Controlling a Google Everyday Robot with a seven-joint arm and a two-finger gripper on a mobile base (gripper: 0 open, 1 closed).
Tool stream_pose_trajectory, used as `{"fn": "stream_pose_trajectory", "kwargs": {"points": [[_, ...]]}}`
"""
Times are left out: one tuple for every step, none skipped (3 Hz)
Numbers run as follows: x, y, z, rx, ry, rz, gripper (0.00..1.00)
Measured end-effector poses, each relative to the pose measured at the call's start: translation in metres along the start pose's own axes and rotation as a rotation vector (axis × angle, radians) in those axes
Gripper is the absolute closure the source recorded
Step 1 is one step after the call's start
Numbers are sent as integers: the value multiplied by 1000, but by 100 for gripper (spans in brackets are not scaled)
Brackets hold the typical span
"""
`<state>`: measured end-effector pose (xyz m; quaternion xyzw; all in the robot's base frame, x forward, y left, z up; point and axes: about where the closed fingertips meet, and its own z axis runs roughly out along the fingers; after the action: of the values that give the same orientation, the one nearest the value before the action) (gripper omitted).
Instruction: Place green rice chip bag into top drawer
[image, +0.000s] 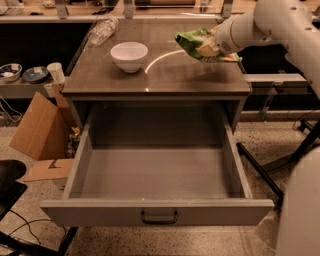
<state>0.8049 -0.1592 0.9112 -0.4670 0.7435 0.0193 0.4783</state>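
One view, from the front and above. Shows tool (210, 49) at the right rear, over the tabletop (165, 75), clamped shut on the bag (192, 40), pinching it near its middle. Shows bag apparently raised clear of the surface, crumpled and drooping from the pinch, well right of bowl (129, 54) and far from bottle (102, 31) at the left rear corner. Shows drawer (155, 212) pulled fully out below, floor bare, with box (37, 127) on the ground to its left. Likely very light, mostly air and thin foil: soft, crinkly, slick, with brittle chips inside. Best held at a gathered edge or seam rather than across the puffed middle, sparing the contents. Calls for a modest squeeze only; expect flapping and swinging under quick moves, and possible slipping through smooth pads. Should drop harmlessly from low over the drawer's floor, so no need for careful seating.
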Motion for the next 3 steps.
{"fn": "stream_pose_trajectory", "kwargs": {"points": [[-28, 35, -75, -37, -45, -81, 100], [-33, 78, -128, -157, -97, -109, 100], [5, 137, -145, -428, -143, 0, 100]]}}
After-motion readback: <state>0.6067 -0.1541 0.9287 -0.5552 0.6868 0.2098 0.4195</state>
